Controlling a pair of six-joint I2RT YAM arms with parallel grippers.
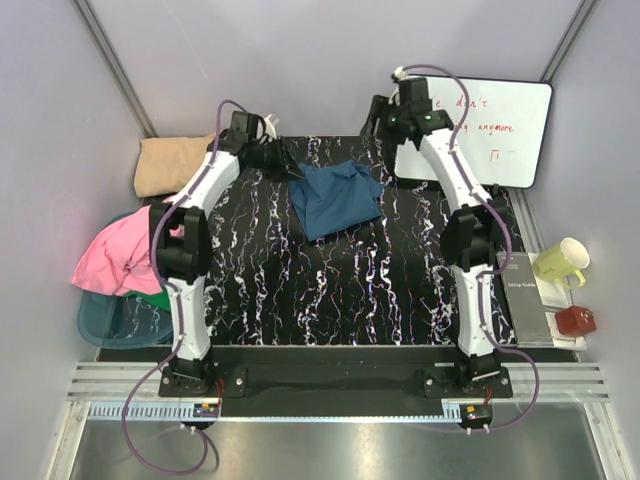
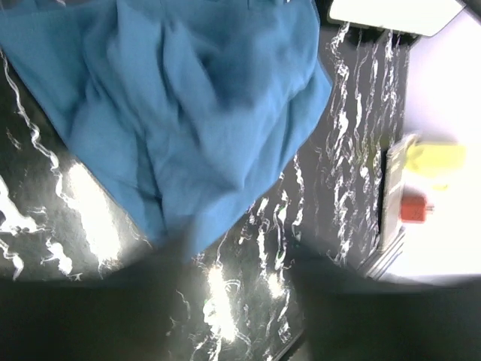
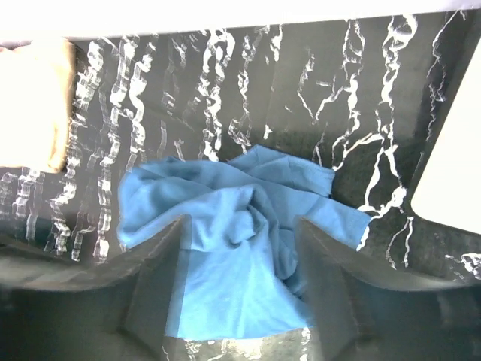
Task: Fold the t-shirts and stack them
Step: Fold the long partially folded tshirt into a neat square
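At the mat's far left: tan shirt (image 1: 172, 165) lies folded; nearer me, pink shirt (image 1: 115, 258) is heaped over a green shirt (image 1: 150, 297) and a basket (image 1: 105, 325).
Left gripper (image 1: 283, 163): I see blurred jaws nearly shut over bare mat, nothing held; it hangs at the blue shirt's far-left corner.
Blue shirt (image 1: 337, 198): crumpled mid-mat between both arms, no clear long axis.
Right gripper (image 1: 385, 118): jaws wide and empty; the blue shirt lies near-left of it, apart.
Nearer arm: left, I judge.
Count: four shirts, one per colour; two grippers.
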